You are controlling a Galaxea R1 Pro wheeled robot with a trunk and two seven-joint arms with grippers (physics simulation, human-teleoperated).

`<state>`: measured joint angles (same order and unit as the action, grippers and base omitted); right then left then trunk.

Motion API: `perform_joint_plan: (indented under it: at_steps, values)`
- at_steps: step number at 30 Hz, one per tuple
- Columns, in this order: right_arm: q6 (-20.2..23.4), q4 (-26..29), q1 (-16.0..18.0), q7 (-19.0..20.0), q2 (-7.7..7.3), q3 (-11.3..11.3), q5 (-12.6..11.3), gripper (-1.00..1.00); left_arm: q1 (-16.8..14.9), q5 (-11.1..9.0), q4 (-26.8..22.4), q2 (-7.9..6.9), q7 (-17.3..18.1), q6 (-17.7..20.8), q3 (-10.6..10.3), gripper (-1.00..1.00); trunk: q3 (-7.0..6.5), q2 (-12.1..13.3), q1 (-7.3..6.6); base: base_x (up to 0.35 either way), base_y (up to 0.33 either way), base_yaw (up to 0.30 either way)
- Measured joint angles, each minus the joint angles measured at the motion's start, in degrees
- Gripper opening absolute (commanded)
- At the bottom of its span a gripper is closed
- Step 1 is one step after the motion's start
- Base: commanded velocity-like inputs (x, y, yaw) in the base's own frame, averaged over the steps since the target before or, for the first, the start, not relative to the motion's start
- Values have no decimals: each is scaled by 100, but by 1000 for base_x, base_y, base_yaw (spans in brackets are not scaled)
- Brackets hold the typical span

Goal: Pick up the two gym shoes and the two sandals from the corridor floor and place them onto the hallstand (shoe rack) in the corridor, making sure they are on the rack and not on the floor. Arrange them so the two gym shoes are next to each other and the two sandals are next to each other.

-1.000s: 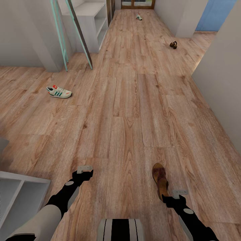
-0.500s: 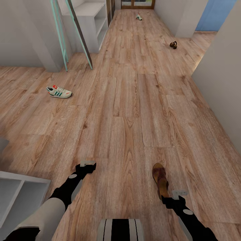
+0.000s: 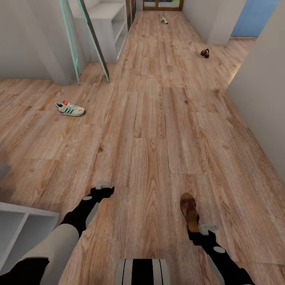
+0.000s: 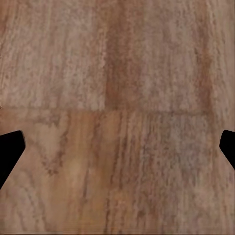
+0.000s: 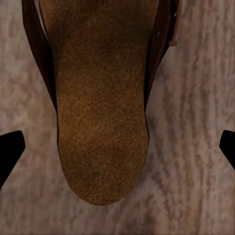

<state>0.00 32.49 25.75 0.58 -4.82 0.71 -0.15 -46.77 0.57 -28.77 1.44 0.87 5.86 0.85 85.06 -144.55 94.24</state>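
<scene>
Head view: a corridor floor [image 3: 158, 130] of light brown wood-grain planks is shown, with both arms reaching forward and down over it. The right tool [image 3: 208, 228] is held just above the heel end of a brown sandal [image 3: 189, 210], which lies flat on the floor with its toe pointing away from the robot. In the right wrist view, the tan footbed of this sandal [image 5: 100, 112] is seen between the two dark fingertips [image 5: 10, 152], which are spread wide at either edge and touch nothing; the right tool is thus released. The left tool [image 3: 104, 184] is held over bare planks, well apart from any shoe. In the left wrist view its fingertips [image 4: 10, 152] are likewise spread far apart over bare floor [image 4: 117, 117], so this tool is also released.

A white gym shoe [image 3: 69, 108] with green stripes lies on the floor to the left, well ahead of the left arm. A second gym shoe [image 3: 164, 20] and a second sandal [image 3: 205, 52] lie far down the corridor, well apart from each other. A light grey shelved unit, the hallstand [image 3: 105, 23], stands against the left wall. A white shelf unit [image 3: 23, 225] is seen at the lower left corner.
</scene>
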Motion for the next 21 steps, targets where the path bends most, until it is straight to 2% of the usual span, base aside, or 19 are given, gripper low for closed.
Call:
perform_joint_plan:
  at_steps: [2, 10, 17, 21]
  values:
    - [0, 2, 0, -1, -1, 0, 0, 100, 0, -3, -1, -10, 4, 8, 4, 100, 0, 0, 0, 0, 0, 0]
    - [0, 9, -1, -9, -14, 24, -1, 100, 16, -2, -12, 0, 8, -55, -4, 100, 181, -10, 21, 0, 0, 0]
    - [5, 3, -2, -18, -28, 33, 5, 100, 29, -2, -21, 6, 8, -828, 1, 100, 246, -12, 23, 0, 0, 0]
    - [6, 5, -3, -18, -42, 38, 6, 100, 30, 3, 29, 5, 8, -1120, -7, 100, 367, -17, 34, 0, 0, 0]
